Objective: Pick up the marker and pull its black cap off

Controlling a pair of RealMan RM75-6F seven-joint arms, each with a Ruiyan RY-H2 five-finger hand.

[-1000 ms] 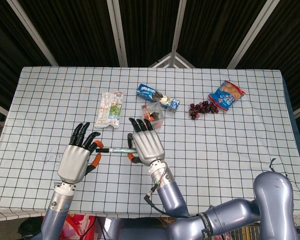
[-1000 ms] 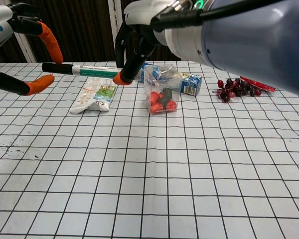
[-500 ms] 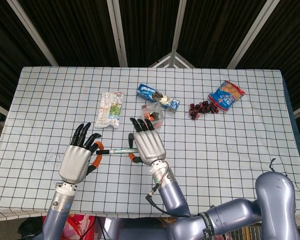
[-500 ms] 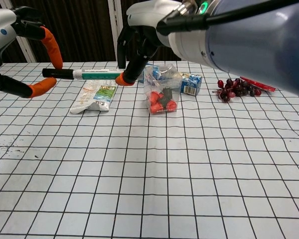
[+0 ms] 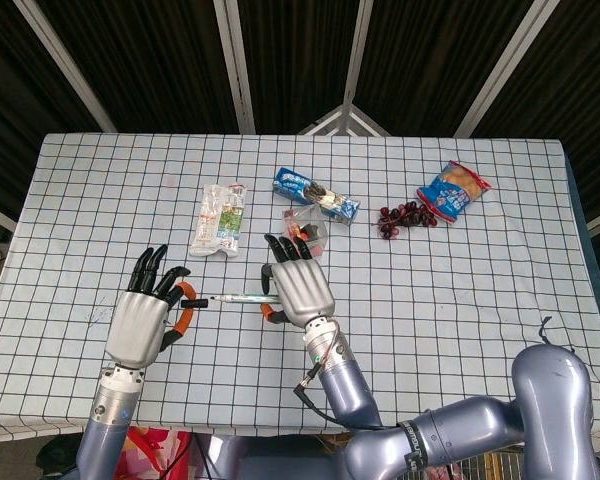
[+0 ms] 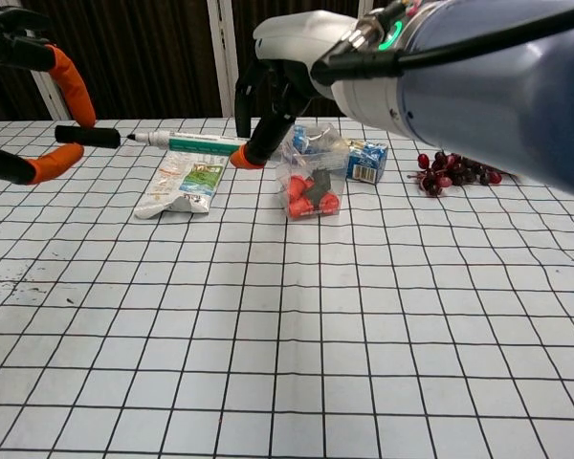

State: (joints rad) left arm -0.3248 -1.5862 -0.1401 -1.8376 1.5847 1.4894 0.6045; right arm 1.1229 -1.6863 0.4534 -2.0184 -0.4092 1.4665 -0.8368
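Observation:
The marker (image 5: pixel 242 296) is held above the table, its white and green barrel (image 6: pixel 203 144) pinched in my right hand (image 5: pixel 295 285), with the bare tip pointing left. The black cap (image 5: pixel 192 303) is off the marker, a small gap away from the tip. My left hand (image 5: pixel 140 320) pinches that cap (image 6: pixel 88 136) between orange-tipped fingers. In the chest view my left hand (image 6: pixel 38 53) shows at the left edge and my right hand (image 6: pixel 279 81) at top centre. Both hands hover over the near-left part of the checked tablecloth (image 5: pixel 460 290).
A white snack packet (image 5: pixel 220 218) lies behind the hands. A blue packet (image 5: pixel 315 195) and a small clear box with red pieces (image 6: pixel 308 182) lie at the centre back. Dark grapes (image 5: pixel 405 218) and a blue and red chip bag (image 5: pixel 452 188) sit at the back right.
The cap has come off the marker. My left hand moved left with the cap, and a gap now shows between cap and bare tip. My right hand still holds the barrel.

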